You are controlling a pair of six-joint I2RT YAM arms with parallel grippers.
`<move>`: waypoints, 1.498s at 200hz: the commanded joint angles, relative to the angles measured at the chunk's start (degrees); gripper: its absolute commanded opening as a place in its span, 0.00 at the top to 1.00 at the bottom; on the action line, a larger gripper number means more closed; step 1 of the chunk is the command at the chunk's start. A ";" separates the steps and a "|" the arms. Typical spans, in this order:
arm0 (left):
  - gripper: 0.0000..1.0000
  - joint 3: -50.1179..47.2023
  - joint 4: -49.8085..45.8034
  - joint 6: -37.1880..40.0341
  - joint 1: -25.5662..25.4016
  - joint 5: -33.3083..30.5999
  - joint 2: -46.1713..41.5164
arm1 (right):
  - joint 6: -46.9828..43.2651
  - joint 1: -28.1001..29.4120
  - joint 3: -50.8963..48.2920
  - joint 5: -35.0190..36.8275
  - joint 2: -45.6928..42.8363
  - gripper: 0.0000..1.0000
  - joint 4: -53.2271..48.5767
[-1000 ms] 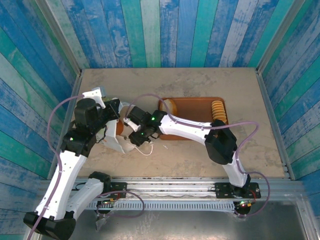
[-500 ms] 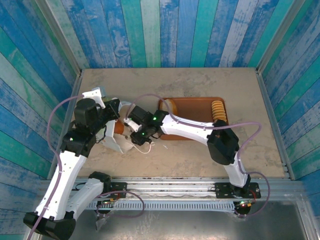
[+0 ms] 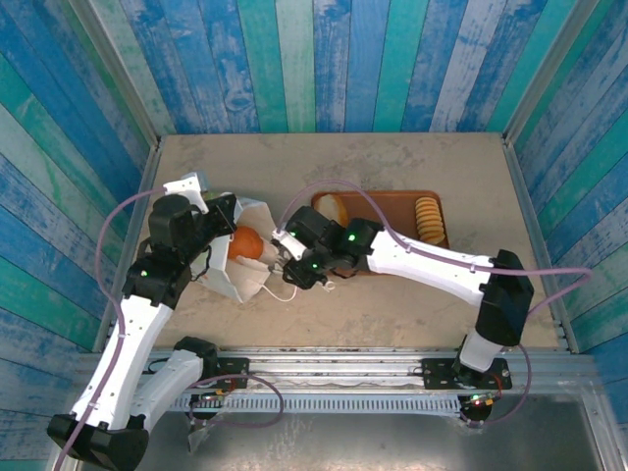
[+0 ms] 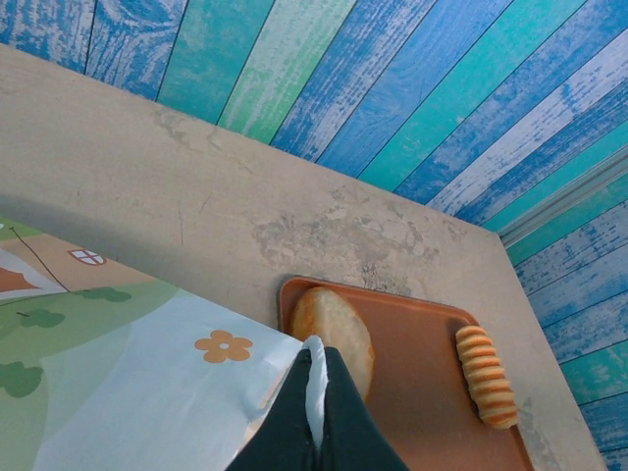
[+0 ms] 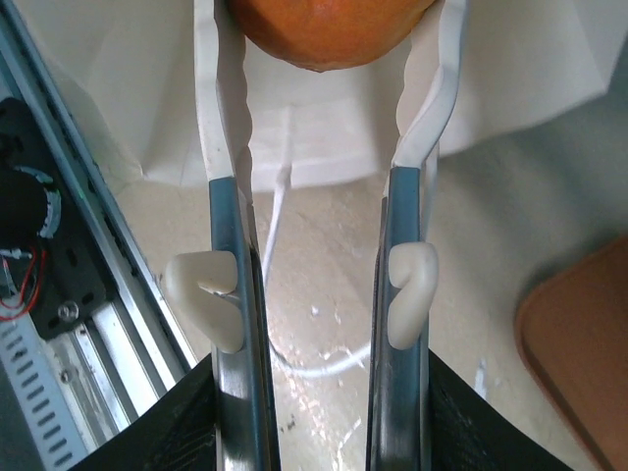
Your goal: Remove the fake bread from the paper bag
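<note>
The white paper bag [image 3: 238, 280] lies at the left of the table with its mouth toward the tray. My left gripper [image 3: 224, 212] is shut on the bag's top edge; in the left wrist view its dark fingers [image 4: 345, 412] pinch the white paper beside the printed side of the bag [image 4: 147, 378]. A round orange-brown bun [image 3: 245, 241] of fake bread sits at the bag's mouth. My right gripper [image 3: 265, 249] is shut on the bun [image 5: 329, 25], whose sides are pressed by the white pads [image 5: 221, 118]. A pale loaf [image 3: 332, 208] and a ridged roll [image 3: 427, 218] lie on the tray.
The brown tray [image 3: 383, 231] sits right of the bag, its corner [image 5: 579, 343] close to my right gripper. The bag's white cord handle [image 5: 319, 365] trails on the table under the right fingers. Striped walls close the table on three sides; the metal rail [image 3: 343, 365] runs along the near edge.
My right gripper has closed on the bun and drawn back to the right, bringing the bun up to the bag's mouth. The right arm's elbow swung far right. The left arm has kept its hold.
</note>
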 commanded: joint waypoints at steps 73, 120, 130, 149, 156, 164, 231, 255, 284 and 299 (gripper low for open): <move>1.00 -2.49 4.59 -1.32 -0.07 -3.14 -0.91 | 2.45 -1.05 -15.16 11.46 -24.71 0.56 -2.94; 1.00 -3.19 4.50 -1.70 -0.04 -5.49 -1.34 | 8.13 -10.46 -25.09 9.21 -33.39 0.57 -4.31; 1.00 -3.55 4.90 -1.89 -0.06 -5.65 -1.73 | 9.33 -14.05 -27.56 5.81 -33.65 0.57 -4.32; 1.00 -3.90 5.37 -2.05 -0.09 -5.74 -2.20 | 9.37 -18.36 -30.41 -1.47 -31.91 0.56 -4.45; 1.00 -3.80 5.35 -2.07 -0.09 -5.89 -2.27 | 8.68 -18.89 -30.38 -3.25 -30.74 0.56 -5.09; 1.00 -3.74 5.35 -2.04 -0.09 -5.88 -2.32 | 7.94 -19.04 -29.80 -4.45 -29.31 0.56 -6.23; 1.00 -3.80 4.85 -2.12 -0.07 -5.76 -2.53 | 5.47 -19.00 -27.22 -7.18 -20.46 0.53 -7.77; 1.00 -3.73 4.72 -1.97 -0.04 -6.31 -2.85 | 5.02 -19.02 -26.46 -6.22 -18.61 0.49 -7.75; 1.00 -3.85 4.96 -2.09 -0.06 -6.15 -2.57 | 4.90 -19.02 -25.36 -4.45 -16.76 0.47 -7.44; 1.00 -3.99 5.17 -2.18 -0.05 -5.81 -2.23 | 4.94 -19.02 -24.81 -4.13 -15.96 0.47 -6.99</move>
